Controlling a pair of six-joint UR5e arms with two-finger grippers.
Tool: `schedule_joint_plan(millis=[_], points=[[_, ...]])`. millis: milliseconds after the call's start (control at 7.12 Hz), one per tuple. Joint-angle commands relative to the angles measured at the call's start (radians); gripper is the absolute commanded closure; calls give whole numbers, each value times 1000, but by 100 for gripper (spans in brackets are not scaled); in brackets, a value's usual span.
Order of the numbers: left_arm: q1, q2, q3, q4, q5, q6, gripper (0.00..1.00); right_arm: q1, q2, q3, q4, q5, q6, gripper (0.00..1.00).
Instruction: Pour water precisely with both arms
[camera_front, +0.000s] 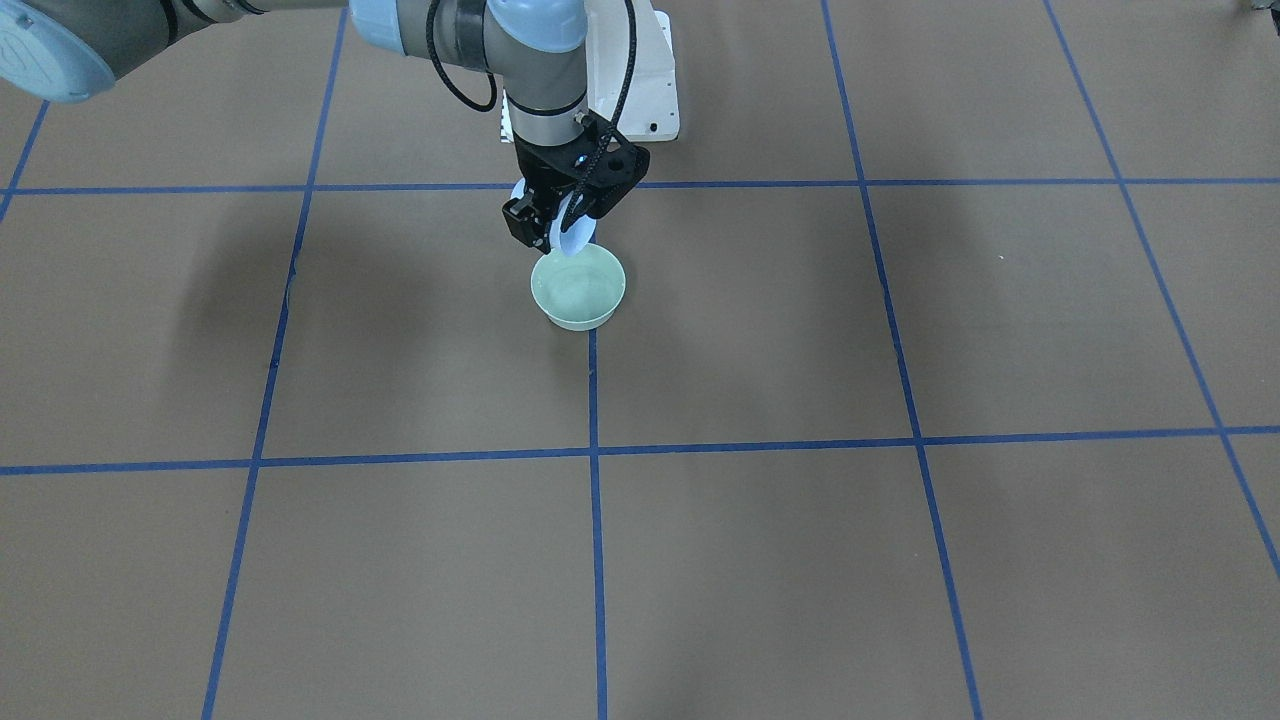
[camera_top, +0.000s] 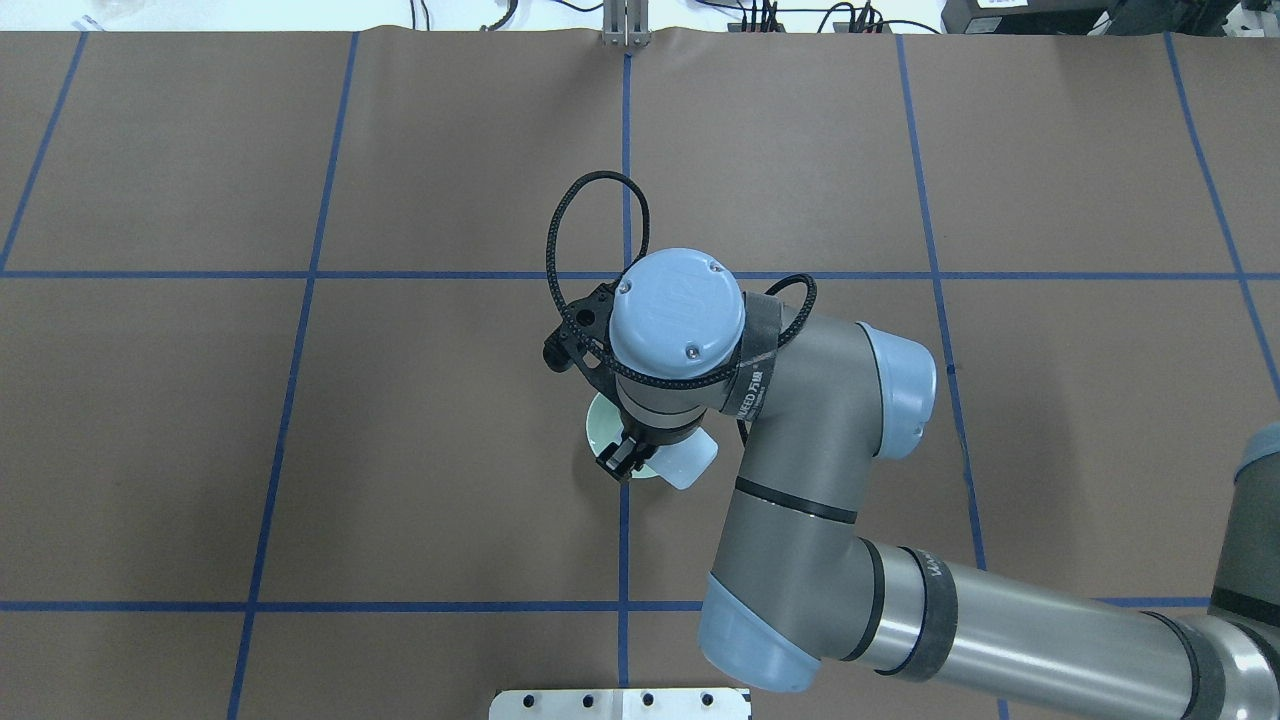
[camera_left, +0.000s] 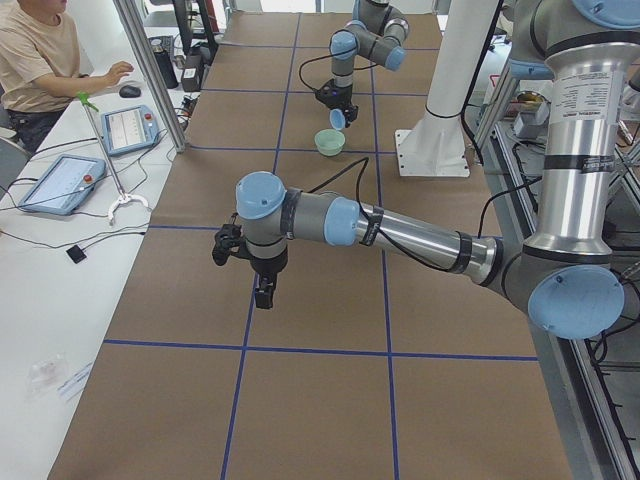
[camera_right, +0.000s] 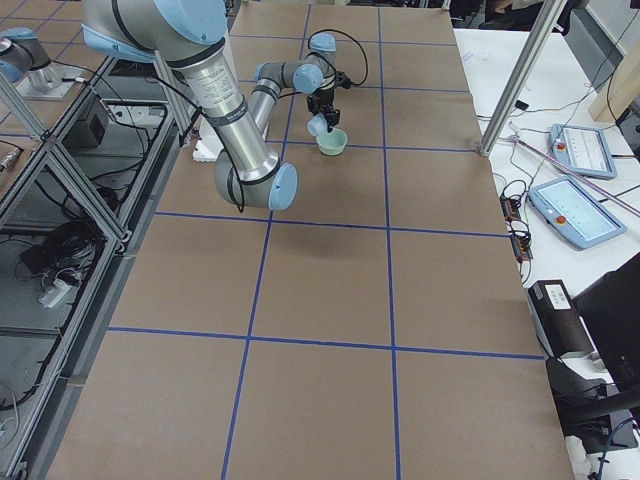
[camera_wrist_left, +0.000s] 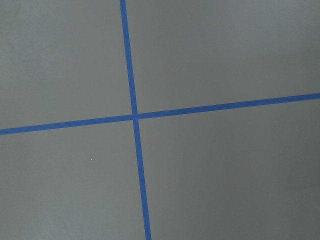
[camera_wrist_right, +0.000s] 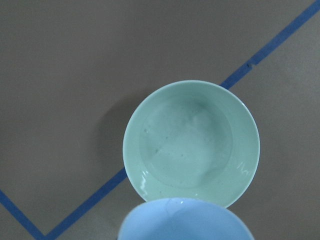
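Just above the bowl's rim — a tipped cup

The right gripper (camera_front: 553, 232) is clamped on a pale blue cup (camera_front: 574, 240), which hangs just above the robot-side edge of a mint-green bowl (camera_front: 580, 312). The cup is tipped well over: its mouth faces down toward the bowl and its base points up and away from it, so its long axis slants rather than standing upright. The water (camera_wrist_right: 185, 150) lies as a shallow pool in the bottom of the bowl, marked by faint ripples and whitish glints near the wall.

Only the right wrist view shows that pool. In the overhead view the right arm (camera_top: 800, 420) covers most of the bowl, though the cup's base juts out beside the wrist there.

The left arm (camera_left: 400, 232) reaches over the table (camera_front: 800, 330) well apart from the bowl. The left gripper (camera_left: 263, 292) appears only in the left side view — I cannot tell whether its fingers are apart or together. Its wrist camera shows only a cross of blue tape (camera_wrist_left: 135, 116).
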Motion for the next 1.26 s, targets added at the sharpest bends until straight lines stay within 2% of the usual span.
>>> schedule_joint_plan(millis=[0,281,421,562,983,1123], points=[[0,-1,-10,2,2,0,0,18,-70,11,250,2,113,100],[2,-2,-12,0,2,-2,0,50,-184,22,581,-56,214,100],[3,-2,-12,0,3,-2,0,51,-237,43,684,-173,297,100],[5,-2,-12,0,2,-2,0,51,-267,55,733,-290,372,100],[9,-4,-12,-2,3,3,0,25,-405,103,738,-671,552,100],[9,-4,-12,-2,3,3,0,15,-437,115,736,-803,666,100]])
